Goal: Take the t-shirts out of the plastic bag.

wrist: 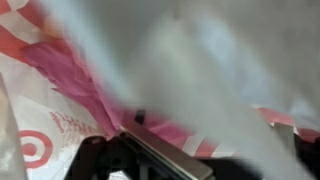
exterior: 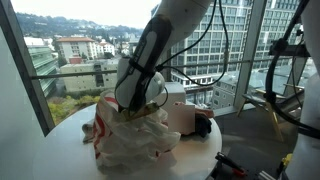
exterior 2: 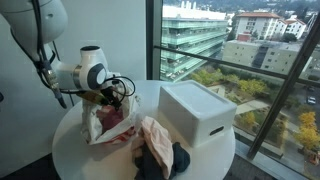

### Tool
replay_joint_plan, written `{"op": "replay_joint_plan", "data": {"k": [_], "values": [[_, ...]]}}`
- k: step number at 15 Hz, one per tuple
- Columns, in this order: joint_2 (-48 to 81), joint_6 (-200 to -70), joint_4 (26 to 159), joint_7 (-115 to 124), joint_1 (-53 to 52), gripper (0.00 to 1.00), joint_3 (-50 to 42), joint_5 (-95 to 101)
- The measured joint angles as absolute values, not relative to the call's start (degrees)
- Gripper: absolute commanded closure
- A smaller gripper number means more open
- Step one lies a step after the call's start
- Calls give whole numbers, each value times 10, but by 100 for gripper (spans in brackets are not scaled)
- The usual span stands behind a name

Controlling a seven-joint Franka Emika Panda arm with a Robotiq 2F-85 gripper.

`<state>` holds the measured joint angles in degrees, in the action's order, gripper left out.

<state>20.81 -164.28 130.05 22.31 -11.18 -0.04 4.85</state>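
— Where's the gripper [exterior 2: 110,98]?
— Down in the bag [exterior 2: 98,128] mouth; I can't tell if it's wide or pinching. A pink shirt [wrist: 80,80] lies inside.
— Risk?
— I may grab plastic too, and the bag lifts with it.

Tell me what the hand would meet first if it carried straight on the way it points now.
Probably the pink cloth in the mouth of the plastic bag: in an exterior view the hand points down into it. The wrist view is blurred, so depth is unclear.
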Motion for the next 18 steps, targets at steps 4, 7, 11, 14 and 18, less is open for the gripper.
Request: {"op": "replay_joint_plan", "data": {"k": [4, 7, 11, 14, 18], "values": [[242, -1642, 1282, 221, -124, 0, 2, 48], [271, -1642, 1269, 219, -139, 0, -5, 49], [302, -1639, 1252, 213, -148, 0, -9, 49], [315, -1636, 1241, 210, -148, 35, -10, 49], [316, -1627, 1234, 208, -147, 65, -12, 48]]}}
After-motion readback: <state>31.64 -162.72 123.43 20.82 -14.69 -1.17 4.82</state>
